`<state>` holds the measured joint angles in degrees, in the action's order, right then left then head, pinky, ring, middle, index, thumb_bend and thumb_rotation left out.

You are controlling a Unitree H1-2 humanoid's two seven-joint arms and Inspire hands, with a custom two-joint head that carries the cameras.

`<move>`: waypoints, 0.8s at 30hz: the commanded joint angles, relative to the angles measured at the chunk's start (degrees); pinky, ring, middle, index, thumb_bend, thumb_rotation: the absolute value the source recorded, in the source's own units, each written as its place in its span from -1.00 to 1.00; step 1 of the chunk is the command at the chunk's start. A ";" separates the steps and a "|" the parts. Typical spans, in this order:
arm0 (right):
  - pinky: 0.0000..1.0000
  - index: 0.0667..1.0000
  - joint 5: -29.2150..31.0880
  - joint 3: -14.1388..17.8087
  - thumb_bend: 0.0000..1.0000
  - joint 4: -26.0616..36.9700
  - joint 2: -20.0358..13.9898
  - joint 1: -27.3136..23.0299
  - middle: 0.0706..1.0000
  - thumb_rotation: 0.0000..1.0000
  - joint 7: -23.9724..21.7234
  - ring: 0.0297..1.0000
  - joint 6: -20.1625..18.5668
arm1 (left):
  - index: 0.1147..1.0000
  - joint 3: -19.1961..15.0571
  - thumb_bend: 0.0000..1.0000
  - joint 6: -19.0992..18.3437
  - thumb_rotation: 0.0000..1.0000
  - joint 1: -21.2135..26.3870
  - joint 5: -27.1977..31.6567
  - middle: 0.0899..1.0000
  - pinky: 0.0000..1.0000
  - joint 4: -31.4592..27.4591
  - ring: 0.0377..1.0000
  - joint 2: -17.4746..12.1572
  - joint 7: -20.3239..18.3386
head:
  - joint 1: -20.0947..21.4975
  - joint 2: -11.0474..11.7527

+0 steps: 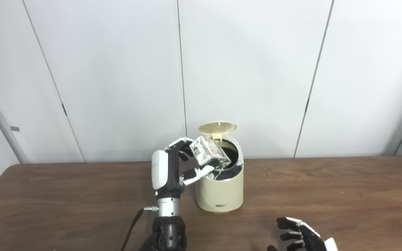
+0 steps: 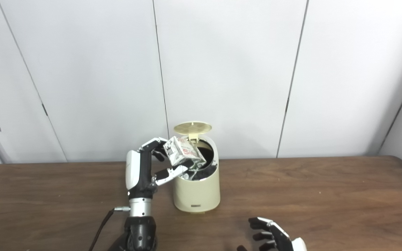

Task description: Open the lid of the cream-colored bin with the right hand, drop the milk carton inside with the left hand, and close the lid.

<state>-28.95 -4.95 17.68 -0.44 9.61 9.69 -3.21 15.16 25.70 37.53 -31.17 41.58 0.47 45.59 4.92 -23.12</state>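
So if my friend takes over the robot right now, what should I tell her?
Left hand: shut on the milk carton, holding it tilted over the open mouth of the cream-colored bin.
Right hand: open, holding nothing, low above the table near the front edge.
Done: the lid is up.
Left: let the carton fall in, pull the left hand away, then close the lid.

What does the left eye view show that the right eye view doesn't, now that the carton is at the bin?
Only the left eye view: more of the wall left of the bin, and the grey wall tag sits farther in from the edge.

Only the right eye view: more of the table's right side edge.

Both: the left hand holds the milk carton tilted over the open mouth of the cream-colored bin, the lid is up, and the right hand is open low over the table.
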 commanded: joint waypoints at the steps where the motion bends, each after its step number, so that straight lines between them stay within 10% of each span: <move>1: -0.07 0.35 -0.20 -0.12 -0.36 2.39 0.85 1.55 0.35 -0.75 0.58 0.19 0.91 | -0.19 -0.57 0.01 1.03 -1.00 3.42 -0.97 -0.13 -0.30 -0.78 -0.15 0.31 1.31 | 0.06 -0.03; 8: -0.11 0.36 -0.45 -0.07 -0.36 2.49 0.69 1.55 0.35 -0.72 0.31 0.14 0.33 | -0.16 0.45 0.04 1.19 -1.00 1.98 5.45 -0.15 -0.21 -3.55 -0.14 -0.72 -4.61 | -0.07 -0.11; 9: -0.21 0.36 -0.58 -0.09 -0.36 2.57 0.70 1.56 0.31 -0.71 0.21 0.03 0.05 | -0.14 0.05 0.61 1.11 -0.45 1.50 6.39 -0.11 -0.21 -4.13 -0.08 -0.78 -6.68 | -0.07 -0.11; 12: -0.22 0.37 -0.42 -0.05 -0.35 2.87 0.88 1.62 0.31 -0.72 -0.09 0.05 -1.06 | -0.04 -0.82 0.96 0.82 0.03 0.32 7.85 -0.01 -0.09 -5.71 0.03 -0.97 -11.19 | -0.07 -0.11; 17: -0.45 0.40 -0.41 -0.17 -0.34 2.99 0.79 1.61 0.15 -0.72 -0.18 -0.24 -1.57 | 0.16 -2.06 1.00 0.55 0.03 -1.13 9.02 0.11 0.12 -7.77 0.19 -0.99 -15.57 | 0.04 -0.26; 20: -0.11 0.37 -0.98 -0.31 -0.34 3.31 0.72 1.55 0.31 -0.70 -0.39 0.14 -2.35 | 0.20 -2.80 1.00 0.64 0.05 -1.66 8.76 0.15 0.26 -8.39 0.27 -1.10 -16.59 | -0.04 -0.36; 24: -0.29 0.39 -1.19 -0.34 -0.34 3.66 0.63 1.55 0.30 -0.73 -0.65 -0.04 -3.14 | 0.25 -3.91 1.00 0.78 0.07 -2.59 9.03 0.18 0.28 -9.17 0.30 -1.54 -18.14 | -0.13 -0.39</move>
<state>-29.82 -5.15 19.20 -0.44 9.67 8.89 -6.70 11.63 25.81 34.00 -21.97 33.76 -0.82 28.08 4.75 -23.47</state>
